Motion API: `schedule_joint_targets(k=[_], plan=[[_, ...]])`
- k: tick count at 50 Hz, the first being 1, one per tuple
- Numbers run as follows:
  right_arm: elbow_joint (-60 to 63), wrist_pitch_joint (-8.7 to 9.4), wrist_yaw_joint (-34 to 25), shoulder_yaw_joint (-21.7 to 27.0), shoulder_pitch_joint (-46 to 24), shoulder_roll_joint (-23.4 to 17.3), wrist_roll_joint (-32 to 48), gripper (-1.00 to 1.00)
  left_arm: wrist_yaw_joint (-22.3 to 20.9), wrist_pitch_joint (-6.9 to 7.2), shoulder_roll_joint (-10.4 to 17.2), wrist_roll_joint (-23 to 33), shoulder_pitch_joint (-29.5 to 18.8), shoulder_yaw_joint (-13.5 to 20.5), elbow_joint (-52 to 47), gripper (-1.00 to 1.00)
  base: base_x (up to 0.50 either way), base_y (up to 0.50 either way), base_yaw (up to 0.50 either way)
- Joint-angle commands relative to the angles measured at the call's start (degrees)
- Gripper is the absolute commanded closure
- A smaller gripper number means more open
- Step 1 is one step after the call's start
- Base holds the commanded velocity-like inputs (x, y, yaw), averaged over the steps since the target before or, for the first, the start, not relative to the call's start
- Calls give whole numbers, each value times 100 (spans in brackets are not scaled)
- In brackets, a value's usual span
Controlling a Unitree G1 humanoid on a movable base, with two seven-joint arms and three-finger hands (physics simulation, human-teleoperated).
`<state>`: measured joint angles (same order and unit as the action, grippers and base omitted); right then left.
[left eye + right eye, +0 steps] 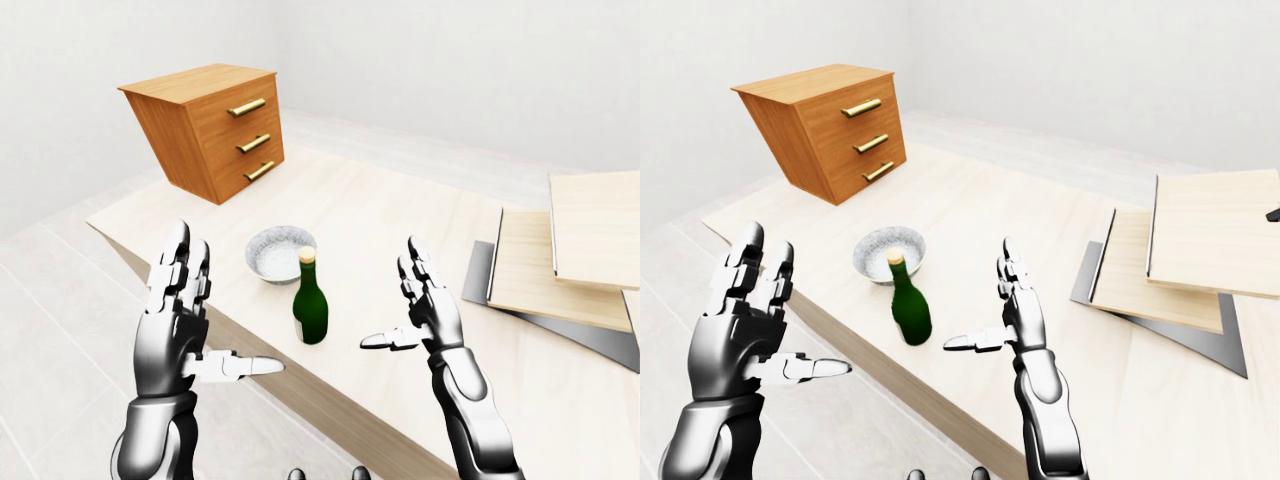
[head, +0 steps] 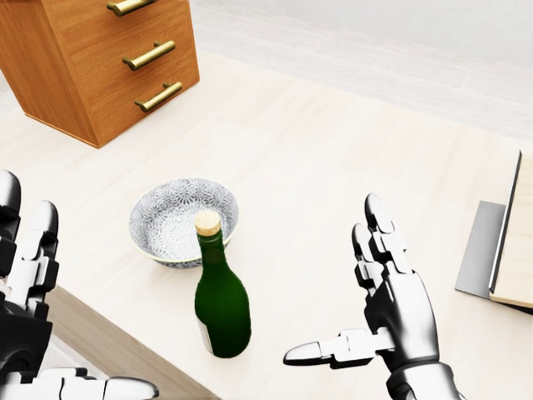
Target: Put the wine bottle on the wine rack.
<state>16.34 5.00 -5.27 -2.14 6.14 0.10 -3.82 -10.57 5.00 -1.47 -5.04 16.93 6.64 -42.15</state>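
Table [image 1: 380, 215] holds upright wine bottle [image 2: 221, 303]; L hand [image 1: 178, 318] partly cropped, R hand [image 2: 379, 312], both spread.

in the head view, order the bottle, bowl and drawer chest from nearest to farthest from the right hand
1. Bottle: upright just left of the right hand, bottom centre.
2. Bowl: beyond the bottle, up and to the left, right behind it.
3. Drawer chest: top left corner, farthest.
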Motion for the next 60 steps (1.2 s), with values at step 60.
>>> schedule_joint_targets(k=[60], plan=[[-832, 0, 435, -654, -1536, 494, 565, -100, -244, 0, -70, -190, 43, 437, 182, -100, 0, 0, 0]])
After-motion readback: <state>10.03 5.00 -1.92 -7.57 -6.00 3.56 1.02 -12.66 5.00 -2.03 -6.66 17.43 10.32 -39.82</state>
